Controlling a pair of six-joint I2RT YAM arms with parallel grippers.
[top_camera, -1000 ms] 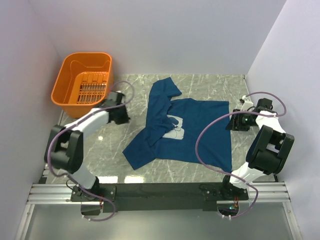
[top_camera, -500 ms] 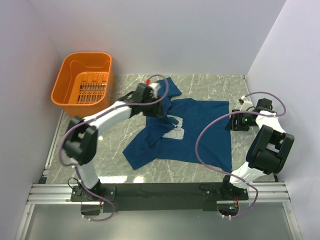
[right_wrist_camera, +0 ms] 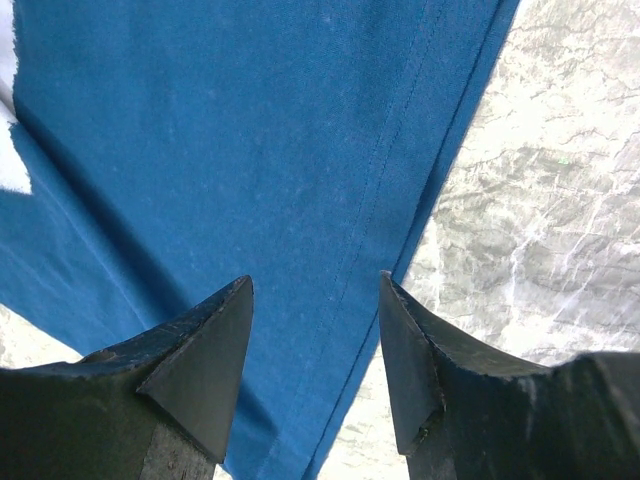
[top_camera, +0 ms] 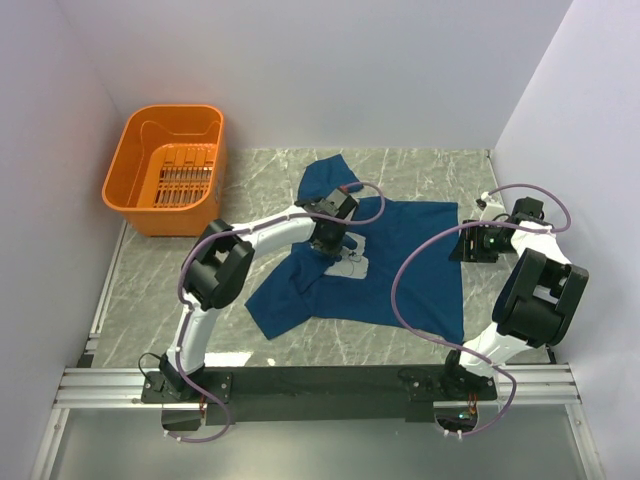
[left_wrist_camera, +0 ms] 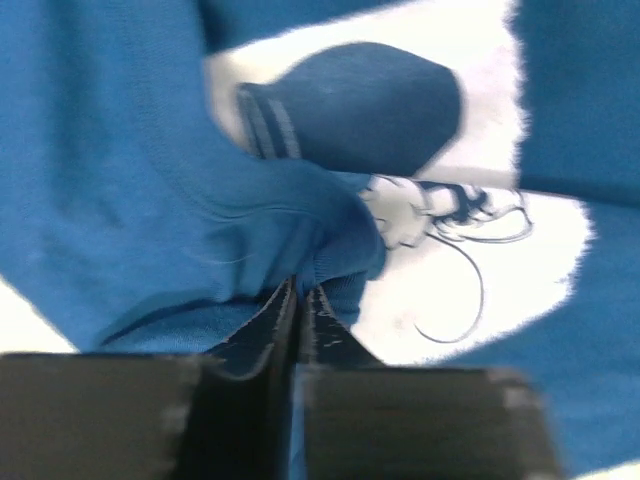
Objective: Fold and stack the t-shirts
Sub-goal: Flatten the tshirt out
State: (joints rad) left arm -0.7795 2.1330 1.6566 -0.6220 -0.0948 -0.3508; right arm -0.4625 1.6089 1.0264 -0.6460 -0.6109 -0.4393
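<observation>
T-shirt crumpled mid-table, collar left, hem right. I see left gripper shut and empty at fabric fold beside chest print (nearer arm); right gripper, fingers apart, hovers over hem.

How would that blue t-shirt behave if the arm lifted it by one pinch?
Probably floppy: the t-shirt lies rumpled, with a fold bunched at the left gripper, so it should drape and hang. It looks thin and light. On the smooth marble table it would likely slide rather than catch.
</observation>
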